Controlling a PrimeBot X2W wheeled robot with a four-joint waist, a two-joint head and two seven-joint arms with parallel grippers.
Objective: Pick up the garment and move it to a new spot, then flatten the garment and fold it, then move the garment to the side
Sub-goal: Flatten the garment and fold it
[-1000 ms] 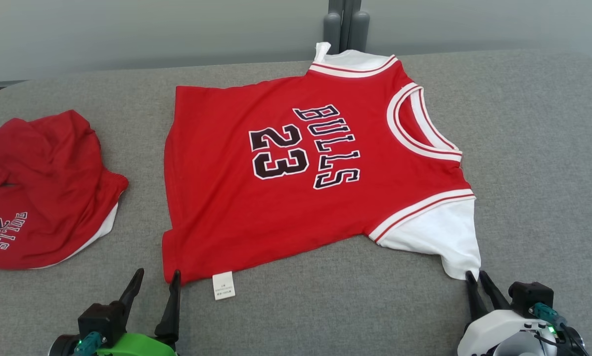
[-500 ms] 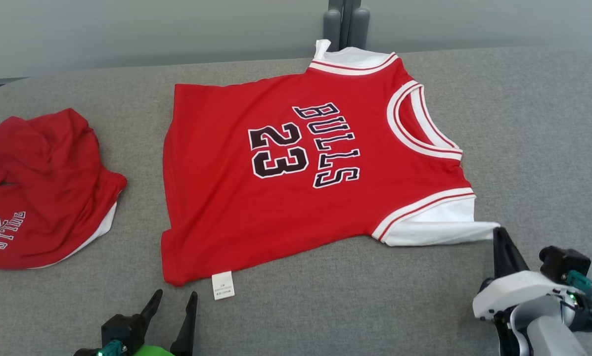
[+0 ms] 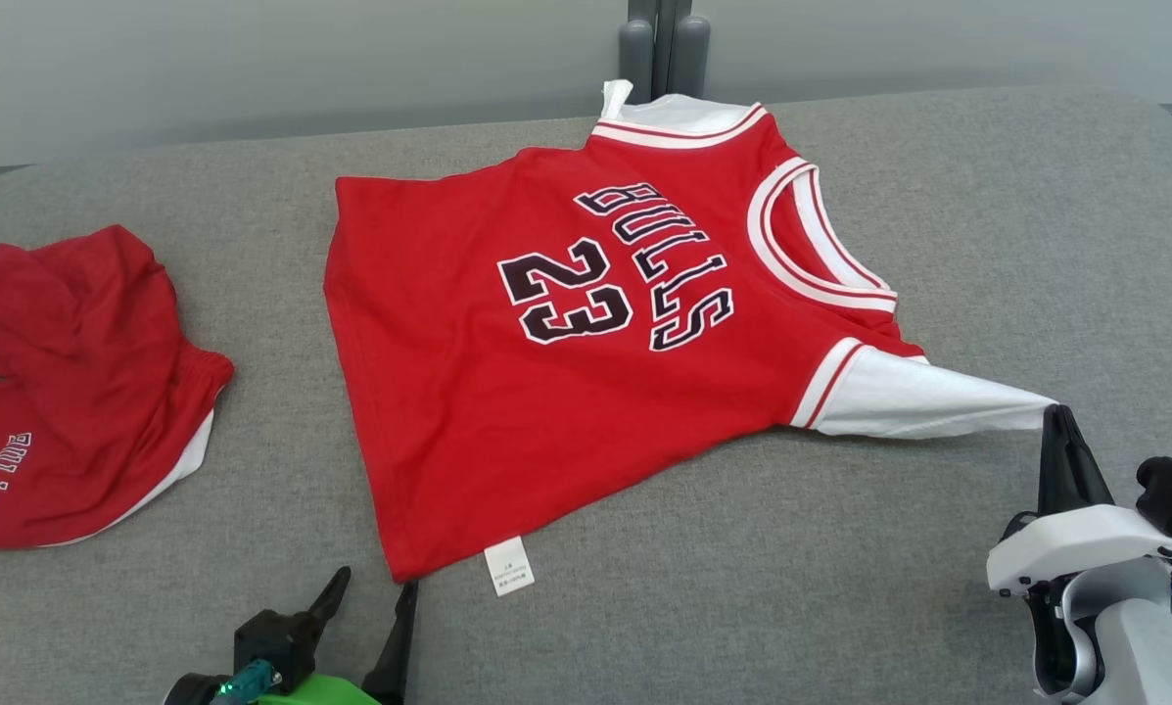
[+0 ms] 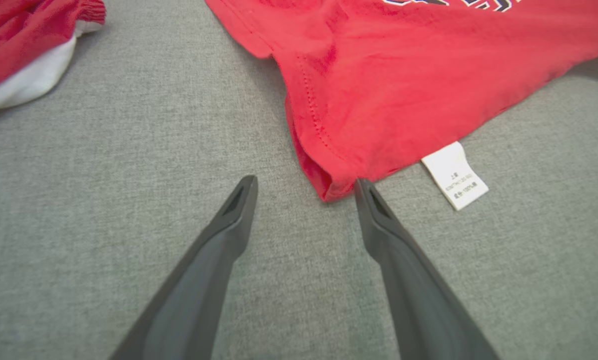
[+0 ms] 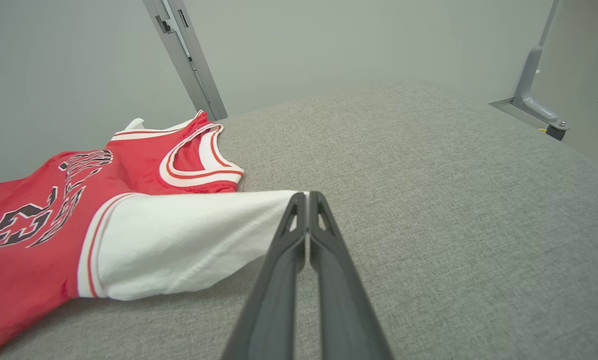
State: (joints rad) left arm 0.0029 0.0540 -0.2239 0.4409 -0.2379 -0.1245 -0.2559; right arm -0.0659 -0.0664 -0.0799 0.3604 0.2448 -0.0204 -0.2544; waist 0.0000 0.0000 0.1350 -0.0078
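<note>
The garment, a red "BULLS 23" jersey (image 3: 546,392) with white sleeves, lies face up on the grey table (image 3: 938,548), neck to the right. My right gripper (image 3: 1055,419) is shut on the tip of its near white sleeve (image 3: 928,406), which is stretched taut to the right. In the right wrist view the shut fingers (image 5: 306,197) meet the edge of the sleeve (image 5: 179,240). My left gripper (image 3: 377,583) stands open at the hem corner. In the left wrist view the hem corner (image 4: 333,185) touches that gripper's (image 4: 304,182) right fingertip.
A second red garment (image 3: 67,392) lies crumpled at the table's left, apart from the jersey. A white care label (image 3: 509,566) sticks out from the jersey's near side seam. Grey posts (image 3: 664,44) stand behind the far edge. Bare table stretches to the right.
My right gripper has pulled the white sleeve out to the right and away from me, and the jersey has swung with it. The left gripper shifted right and stayed open.
</note>
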